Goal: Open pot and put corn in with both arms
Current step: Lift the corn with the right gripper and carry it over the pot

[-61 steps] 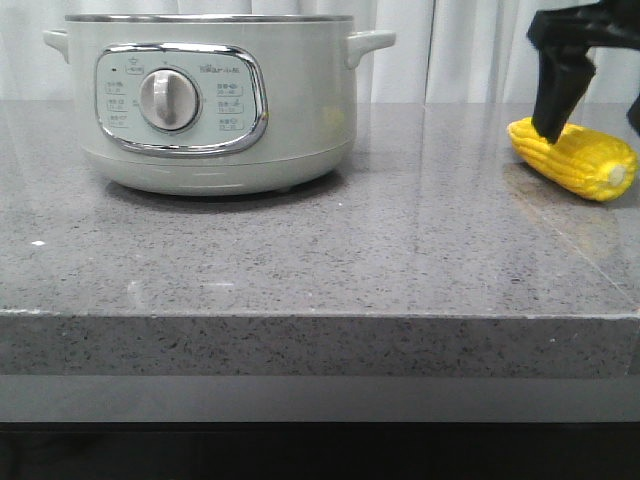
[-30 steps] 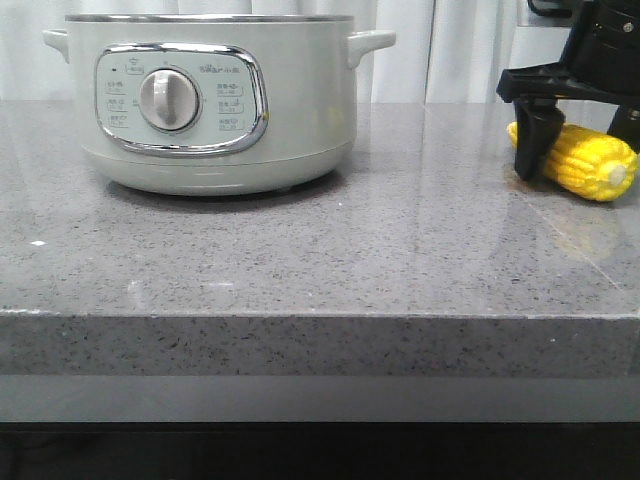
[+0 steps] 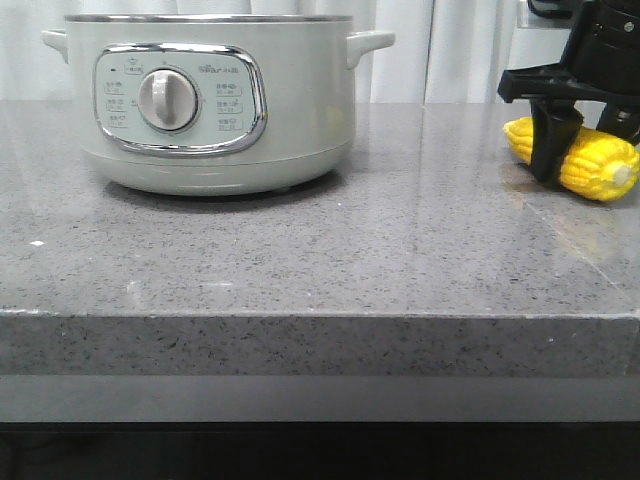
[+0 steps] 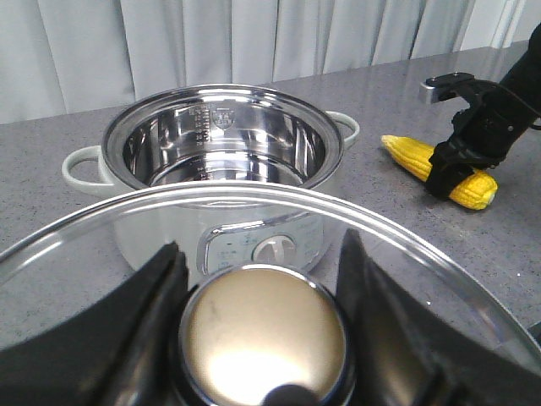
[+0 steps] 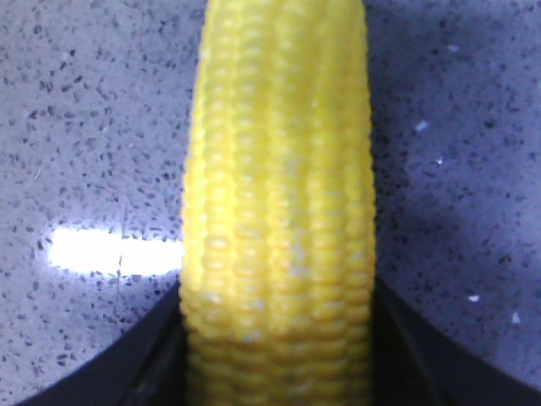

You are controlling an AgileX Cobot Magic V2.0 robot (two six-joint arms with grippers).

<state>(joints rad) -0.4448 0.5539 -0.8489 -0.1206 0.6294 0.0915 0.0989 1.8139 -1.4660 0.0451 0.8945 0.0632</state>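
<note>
The pale-green pot (image 3: 300, 100) stands at the left of the counter with its top uncovered. Its steel bowl (image 4: 221, 139) looks empty in the left wrist view. My left gripper (image 4: 264, 326) is shut on the round knob (image 4: 254, 347) of a glass lid (image 4: 110, 254), held above and in front of the pot. It is out of the front view. The yellow corn (image 3: 605, 165) lies on the counter at the far right. My right gripper (image 3: 578, 160) straddles its middle, with fingers (image 5: 144, 372) pressed against both sides of the corn (image 5: 279, 194).
The grey speckled counter (image 3: 400, 250) stretches between the pot and the corn. Its front edge (image 3: 320, 315) runs across the front view. White curtains (image 4: 254, 38) hang behind the counter.
The right gripper came down over the corn and its near finger then moved in against the cob. The pot has not moved.
</note>
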